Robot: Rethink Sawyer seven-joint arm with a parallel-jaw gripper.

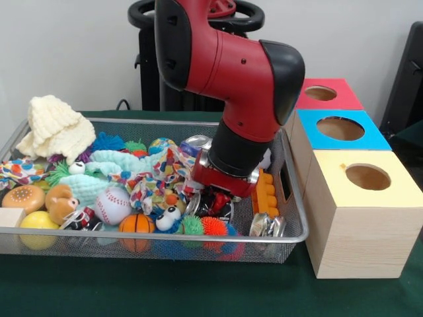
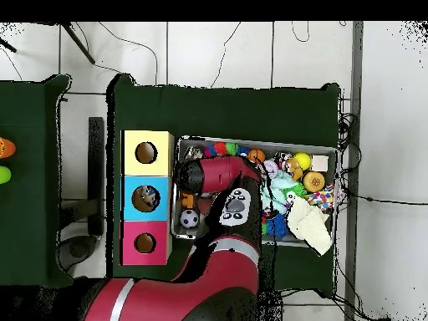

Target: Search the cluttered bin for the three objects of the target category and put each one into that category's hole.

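The wire mesh bin (image 1: 291,234) is full of mixed toys, cloth and cans. My gripper (image 1: 213,198) reaches down into the clutter at the bin's right middle, and the wrist and toys hide its tips. A crushed silver can (image 1: 266,226) lies at the front right corner and another can (image 1: 196,142) lies behind the wrist. An orange studded block (image 1: 266,193) stands just right of the gripper. Three boxes with round holes stand beside the bin: yellow (image 1: 367,198), blue (image 1: 370,137) and red (image 1: 344,99). In the overhead view the arm (image 2: 219,180) covers the bin's half nearest the boxes.
A baseball (image 1: 112,205), basketball (image 1: 137,223), yellow ball (image 1: 38,221), teddy bear (image 1: 61,201), burger toy (image 1: 23,197) and cream knitted hat (image 1: 56,125) fill the bin's left. Spiky balls (image 1: 215,226) lie in front of the gripper. A soccer ball (image 2: 190,219) shows from overhead.
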